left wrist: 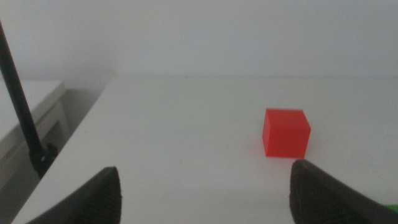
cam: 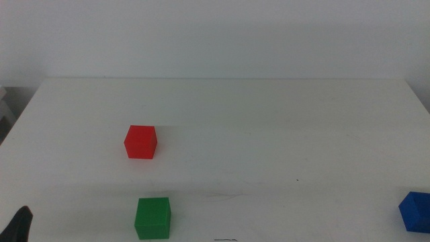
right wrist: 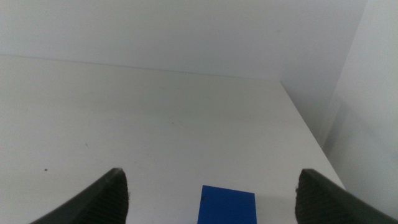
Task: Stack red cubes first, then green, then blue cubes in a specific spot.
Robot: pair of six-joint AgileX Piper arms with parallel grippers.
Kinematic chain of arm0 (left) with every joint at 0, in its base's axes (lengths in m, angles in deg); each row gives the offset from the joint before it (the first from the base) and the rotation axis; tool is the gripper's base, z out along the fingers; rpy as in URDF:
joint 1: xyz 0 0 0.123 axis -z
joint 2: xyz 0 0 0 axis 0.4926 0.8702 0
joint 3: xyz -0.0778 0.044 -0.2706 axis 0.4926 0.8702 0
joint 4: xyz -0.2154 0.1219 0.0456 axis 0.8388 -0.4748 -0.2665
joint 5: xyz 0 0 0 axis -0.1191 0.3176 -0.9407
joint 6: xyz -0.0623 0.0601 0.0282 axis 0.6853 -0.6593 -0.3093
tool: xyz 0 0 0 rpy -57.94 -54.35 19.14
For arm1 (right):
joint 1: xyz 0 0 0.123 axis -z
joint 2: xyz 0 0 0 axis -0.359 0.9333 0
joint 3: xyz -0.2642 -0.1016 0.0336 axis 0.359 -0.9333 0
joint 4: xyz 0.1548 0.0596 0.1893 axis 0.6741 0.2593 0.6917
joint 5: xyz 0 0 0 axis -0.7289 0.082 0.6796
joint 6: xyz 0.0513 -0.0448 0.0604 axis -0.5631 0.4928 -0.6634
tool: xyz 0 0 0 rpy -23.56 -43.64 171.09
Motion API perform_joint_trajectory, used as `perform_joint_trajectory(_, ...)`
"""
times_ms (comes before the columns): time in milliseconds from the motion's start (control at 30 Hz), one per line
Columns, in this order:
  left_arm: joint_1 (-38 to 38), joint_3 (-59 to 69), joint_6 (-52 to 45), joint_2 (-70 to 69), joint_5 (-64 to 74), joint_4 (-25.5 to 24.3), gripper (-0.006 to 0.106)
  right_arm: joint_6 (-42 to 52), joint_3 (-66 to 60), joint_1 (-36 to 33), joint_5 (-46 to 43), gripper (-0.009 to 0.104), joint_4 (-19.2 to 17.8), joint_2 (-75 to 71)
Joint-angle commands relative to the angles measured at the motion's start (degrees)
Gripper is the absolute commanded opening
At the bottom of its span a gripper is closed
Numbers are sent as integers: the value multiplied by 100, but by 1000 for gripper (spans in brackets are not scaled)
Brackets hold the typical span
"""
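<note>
The left gripper (left wrist: 202,190) moves well above the near left edge of the white table (cam: 269,121), only a dark tip of it showing in the middle view's bottom left corner (cam: 21,225). Its two dark jaws stand wide apart with nothing between them. Ahead of it, well apart, sits one small matte bright-red cube (left wrist: 285,132), flat on the tabletop in the left half of the table (cam: 140,142).

The right gripper (right wrist: 211,196) is out of the middle view; its two jaws are likewise spread wide and hold nothing. One small matte deep-blue cube (right wrist: 228,203) lies on the table just in front of it, between the lines of the jaws but untouched, at the table's near right edge (cam: 416,211).

One small matte green cube (cam: 152,218) rests near the front edge, nearer than the red cube and slightly to its right. All three cubes stand apart, none stacked.
</note>
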Motion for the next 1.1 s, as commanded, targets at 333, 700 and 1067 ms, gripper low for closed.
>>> perform_joint_trajectory(333,25,-3783,10,3528,1686,73,91,54,101,33,-456,82,-69,-111)
perform_joint_trajectory(700,25,-5993,28,5728,3904,535,91,54,101,33,-456,82,-69,-111)
perform_joint_trajectory(1067,25,-6021,26,6506,3760,901,91,54,101,33,-456,82,-69,-111)
